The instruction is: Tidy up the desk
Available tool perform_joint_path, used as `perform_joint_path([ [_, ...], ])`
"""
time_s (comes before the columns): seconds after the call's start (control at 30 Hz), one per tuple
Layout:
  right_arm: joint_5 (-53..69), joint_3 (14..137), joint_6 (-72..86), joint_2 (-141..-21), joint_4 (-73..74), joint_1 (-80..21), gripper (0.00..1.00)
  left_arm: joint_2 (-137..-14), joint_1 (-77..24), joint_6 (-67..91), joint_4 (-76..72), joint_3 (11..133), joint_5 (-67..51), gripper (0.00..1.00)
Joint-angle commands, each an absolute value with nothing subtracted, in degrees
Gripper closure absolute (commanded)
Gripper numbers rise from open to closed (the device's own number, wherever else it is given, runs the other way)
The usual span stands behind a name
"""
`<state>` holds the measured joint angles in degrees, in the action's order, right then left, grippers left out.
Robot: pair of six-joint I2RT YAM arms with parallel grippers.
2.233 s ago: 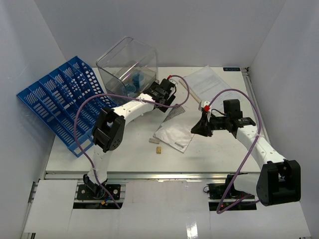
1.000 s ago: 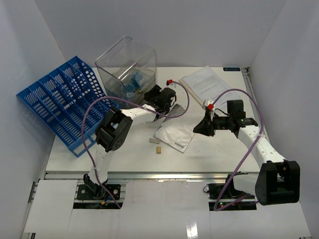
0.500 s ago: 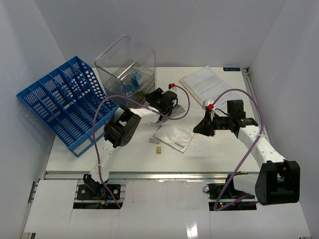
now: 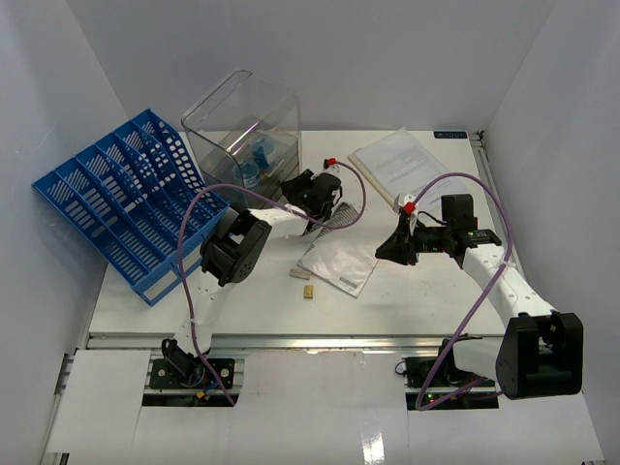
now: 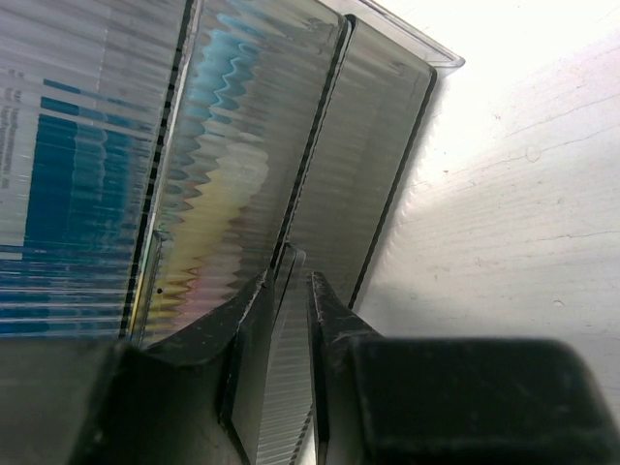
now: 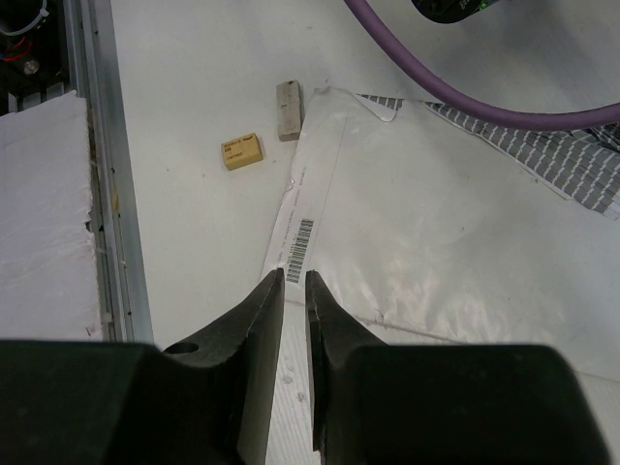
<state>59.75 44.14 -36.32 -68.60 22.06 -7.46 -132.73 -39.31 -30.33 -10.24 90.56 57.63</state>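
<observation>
White desk fills the middle of the top view, and it is not tidy yet. It sits under both arms, with a metal rail along its near edge.

At the back stands a clear bin with some blue things inside. I cannot tell what they are. A blue rack leans at the left, partly off the desk edge. Its slots look empty from here.

Lots of things lie loose. A shiny bag is in the middle. Just beside its near corner are a small yellow block and a small grey block. A striped grey sheet pokes out from under the far side of the bag. White paper lies at the back right.

The left gripper is at the bin. Its jaws are close together, with a thin clear wall of the bin between them. They look to be pinching that wall.

The right gripper hangs over the bag. Its jaws are almost together and nothing is between them.

So I think the job is near its start. Maybe the blue things in the bin count as put away. The bag, both blocks, the striped sheet and the paper all need a home. The rack may need to be set straight too.
</observation>
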Motion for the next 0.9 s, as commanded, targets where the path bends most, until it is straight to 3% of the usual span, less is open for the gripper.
perform_joint_path([
  [0.0, 60.6, 44.2, -35.8, -68.5, 20.7, -7.2, 0.79, -131.6, -37.6, -28.0, -8.1, 89.7, 59.2, 0.7],
  [0.13, 60.5, 44.2, -35.9, -68.5, 20.7, -7.1, 0.79, -131.2, -37.7, -25.9, -6.3, 89.0, 59.2, 0.75],
  [0.4, 60.2, 44.2, -35.9, -68.5, 20.5, -7.1, 0.79, -129.7, -39.4, -20.4, -2.3, 87.6, 58.5, 0.95],
  [0.87, 59.8, 44.0, -36.1, -68.1, 20.6, -7.0, 0.79, -125.6, -47.3, -12.8, 2.0, 87.3, 57.8, 1.0],
])
